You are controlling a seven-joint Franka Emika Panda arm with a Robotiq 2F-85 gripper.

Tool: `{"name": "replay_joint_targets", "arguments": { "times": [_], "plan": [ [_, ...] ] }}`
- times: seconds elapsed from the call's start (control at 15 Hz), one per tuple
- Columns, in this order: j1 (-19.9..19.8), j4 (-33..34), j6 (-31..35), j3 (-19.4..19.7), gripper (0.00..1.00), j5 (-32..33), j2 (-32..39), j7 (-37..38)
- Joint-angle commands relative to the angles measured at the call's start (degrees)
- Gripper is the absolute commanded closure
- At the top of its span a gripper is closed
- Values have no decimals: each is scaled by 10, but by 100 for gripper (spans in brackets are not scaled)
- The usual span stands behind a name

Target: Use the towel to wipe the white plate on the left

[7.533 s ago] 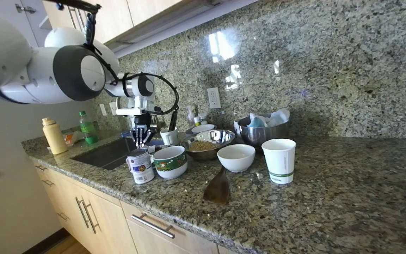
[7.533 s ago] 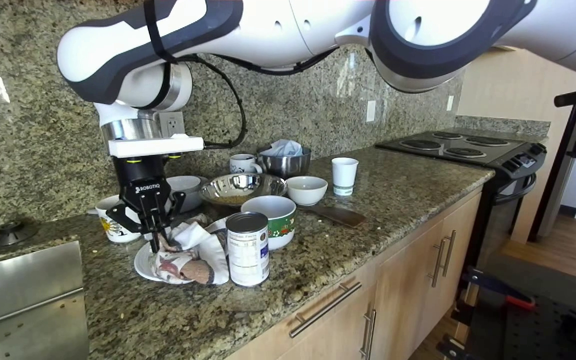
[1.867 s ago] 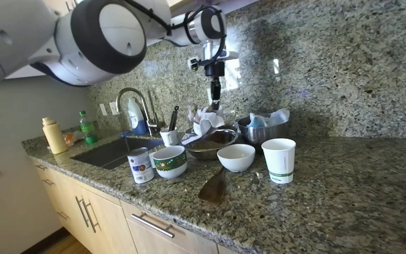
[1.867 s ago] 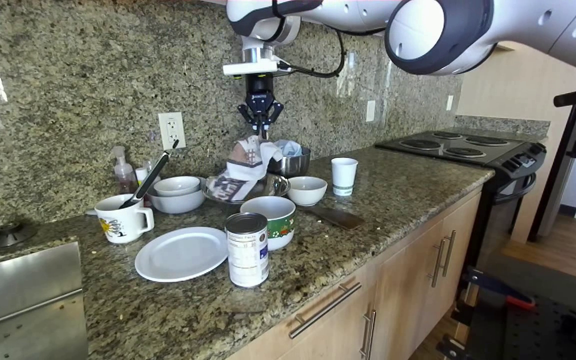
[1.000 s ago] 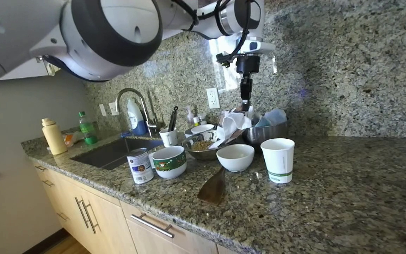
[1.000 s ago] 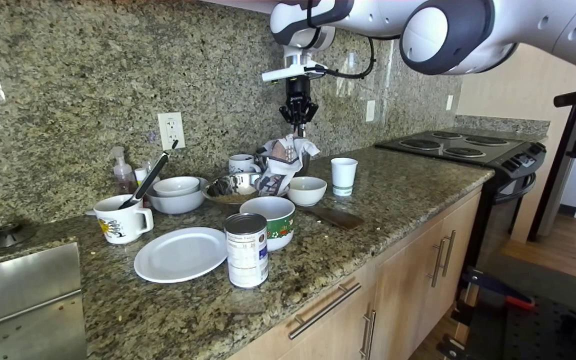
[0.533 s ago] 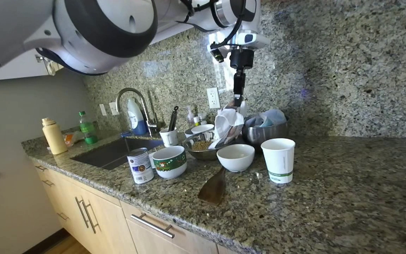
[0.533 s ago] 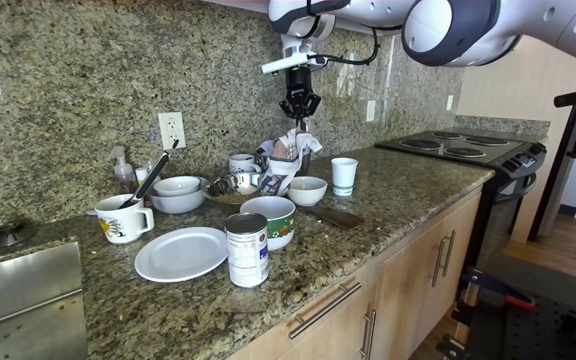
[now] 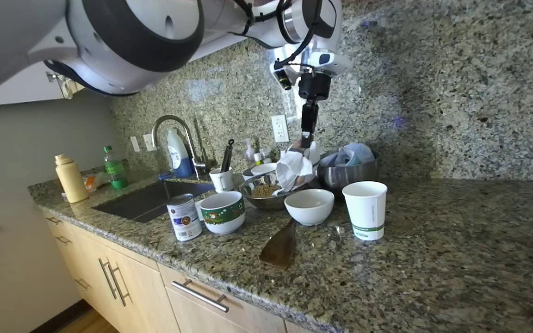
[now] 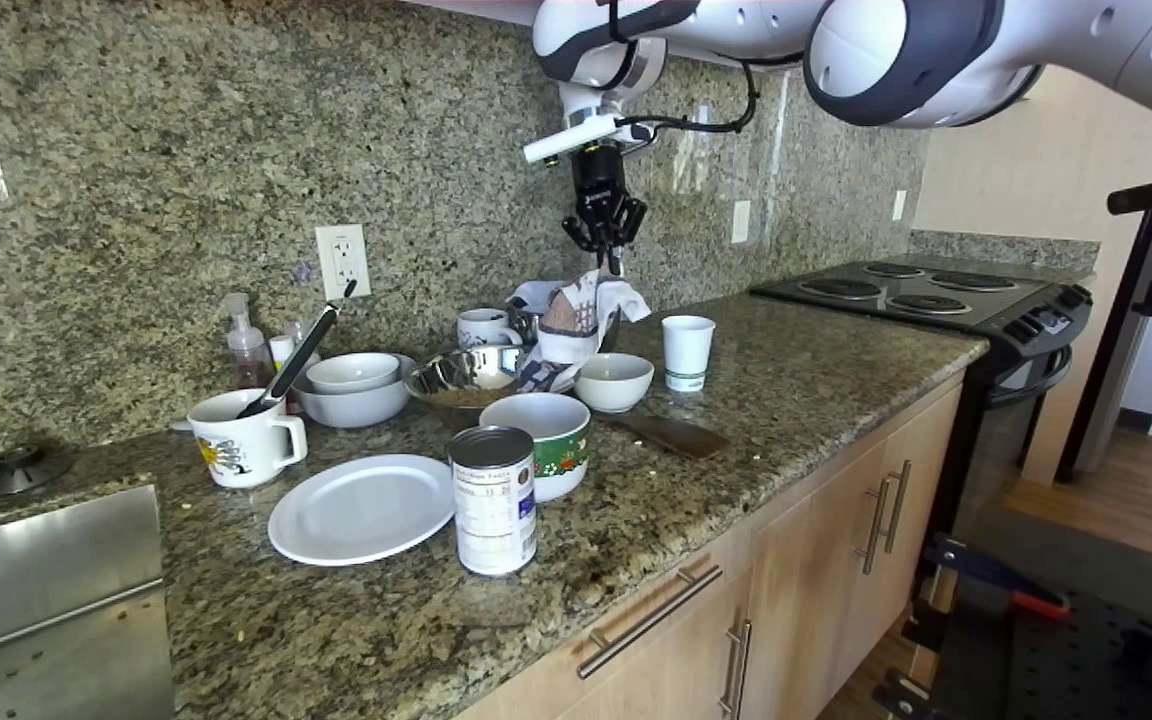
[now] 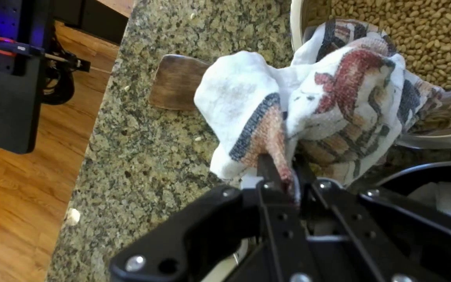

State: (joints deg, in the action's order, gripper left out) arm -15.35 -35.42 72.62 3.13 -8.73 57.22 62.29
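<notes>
A: First the tool [image 11: 284, 172]. State?

B: Pointing down, narrow, a fold of the towel [image 11: 339, 90] pinched in it. Wrist view shows the grip plainly.

A: Towel itself?

B: Whitish, with rust-red, tan and charcoal patches. Hangs crumpled below the tool, lower part over the shiny metal bowl [image 10: 466, 370], which holds pale brown grain [image 11: 433, 35]. Whether towel touches grain is hard to tell; the folds hide it.

A: Next out?

B: In an exterior view, a deep metal pot [image 9: 350, 176] just beside the towel, bluish soft stuff [image 9: 352, 155] heaped in it. Then a white bowl [image 9: 310, 215] near the grain. A wooden spatula [image 9: 279, 245] lies flat on the bench [image 9: 433, 259], narrow end at the white bowl. Upright paper cup [image 9: 365, 210] with green stripe, near the white bowl but apart from it.

A: And the plate [image 10: 366, 508]?

B: White, flat on the bench, well apart from the towel. Sits between a flowered mug [image 10: 246, 440] and a labelled can [image 10: 494, 510]; a green-banded mug [image 10: 561, 460] just behind the can. In the flowered mug leans a black-handled utensil [image 10: 304, 355].

A: Farther?

B: Two nested bowls [image 10: 356, 405] behind the plate. At the far end of the bench, a stove [image 10: 891, 290] with coil burners.
</notes>
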Motion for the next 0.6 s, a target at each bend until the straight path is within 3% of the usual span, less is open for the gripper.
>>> {"name": "replay_joint_targets", "arguments": {
  "times": [0.0,0.53],
  "plan": [
    [-4,-86,18,-5,59,-13,-49,-3],
    [5,-257,87,0,2,-8,-152,-8]
  ]
}}
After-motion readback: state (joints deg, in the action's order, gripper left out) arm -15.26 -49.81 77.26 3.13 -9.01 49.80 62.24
